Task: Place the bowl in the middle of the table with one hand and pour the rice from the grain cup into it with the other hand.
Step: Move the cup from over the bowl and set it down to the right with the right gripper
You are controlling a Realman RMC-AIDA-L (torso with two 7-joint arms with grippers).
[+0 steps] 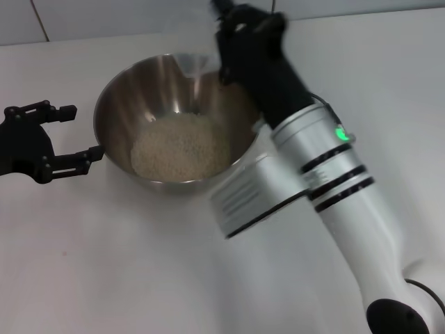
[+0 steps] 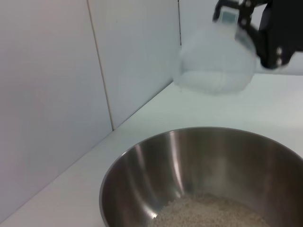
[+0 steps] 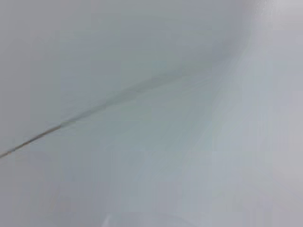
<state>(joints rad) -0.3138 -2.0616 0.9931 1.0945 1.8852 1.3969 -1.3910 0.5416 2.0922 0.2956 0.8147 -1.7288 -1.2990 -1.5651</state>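
Just below the right gripper (image 1: 221, 66), clamped on the tipped grain cup (image 2: 215, 59), sits the bowl (image 1: 111, 104) holding rice (image 1: 181, 146). Putting the emptied cup down seems wise. Left gripper (image 1: 73, 136) rests apart-fingered beside the rim.

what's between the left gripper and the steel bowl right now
Nothing. In the head view the left gripper sits open beside the bowl, its lower fingertip nearly at the rim, with only bare white table around it.

Head cam looks down; left wrist cam low, sharing bowl (image 1: 177, 125).
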